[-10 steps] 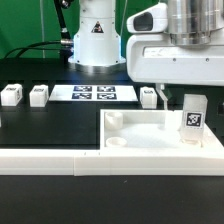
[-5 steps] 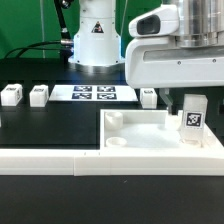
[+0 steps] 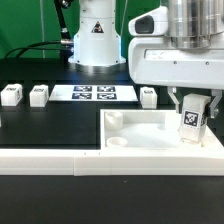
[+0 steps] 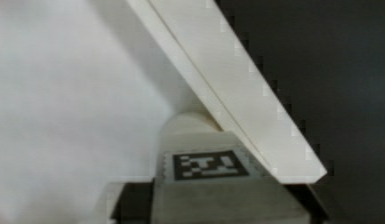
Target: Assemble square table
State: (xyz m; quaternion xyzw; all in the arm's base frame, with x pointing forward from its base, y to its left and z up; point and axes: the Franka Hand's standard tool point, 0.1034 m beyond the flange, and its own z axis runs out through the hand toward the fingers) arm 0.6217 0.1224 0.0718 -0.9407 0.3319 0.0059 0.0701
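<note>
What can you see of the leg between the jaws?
The leg is a small white block, plastic by the look, with a black-white tag on the face toward the exterior camera. It stands upright on the square table slab, near its edge on the exterior view's right. The jaws flank it and grip it.

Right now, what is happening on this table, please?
The robot arm's gripper hangs over a small white tagged block leg that stands upright near the exterior view's right corner of the large white square plastic slab. Its jaws stand on either side of the leg and grip it. Three more small white block legs wait apart on the black table.
</note>
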